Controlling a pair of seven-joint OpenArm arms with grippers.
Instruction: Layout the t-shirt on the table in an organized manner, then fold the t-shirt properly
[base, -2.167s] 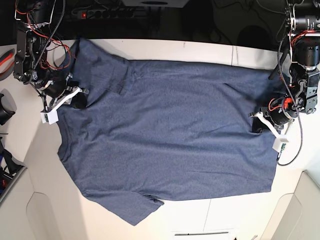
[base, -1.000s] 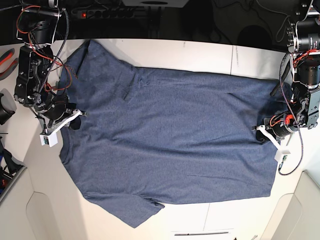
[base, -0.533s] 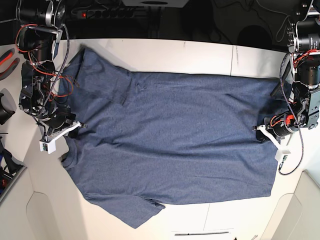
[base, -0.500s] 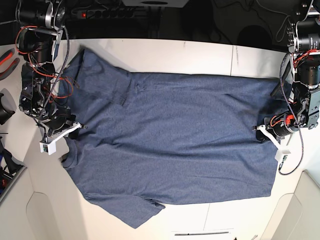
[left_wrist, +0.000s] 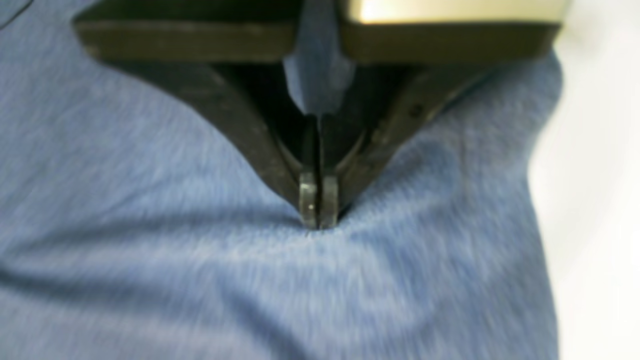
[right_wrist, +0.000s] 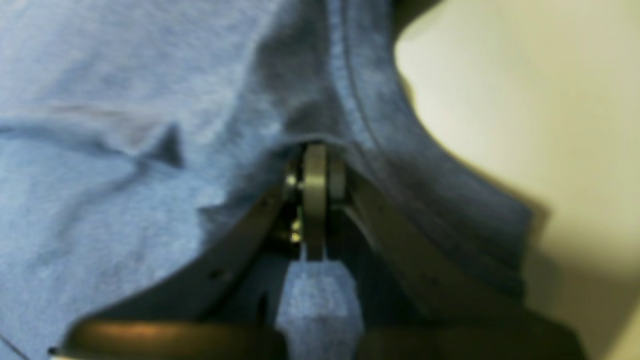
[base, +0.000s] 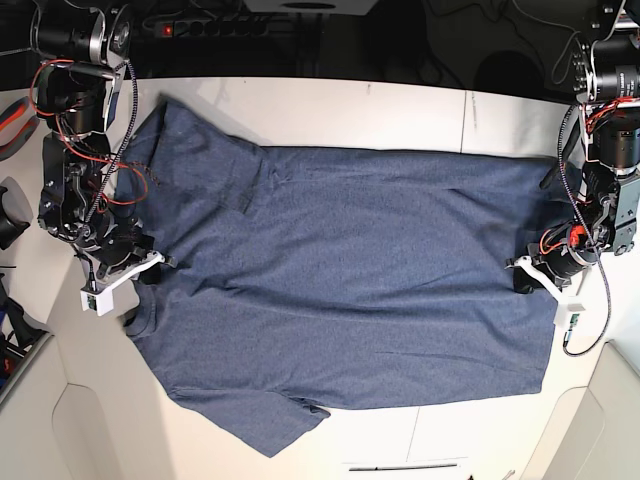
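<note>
- Overhead, the navy t-shirt lay spread flat across the off-white table, its plain side up, collar toward the right arm and hem toward the left arm.
- The left gripper had its fingers pressed fully together, pinching a small fold of cloth near the hem edge.
- The right gripper was likewise clamped tight on fabric just beside the ribbed collar.

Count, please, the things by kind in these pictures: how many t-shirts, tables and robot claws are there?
t-shirt: 1
table: 1
claws: 2, the left claw and the right claw
Total: 4
</note>
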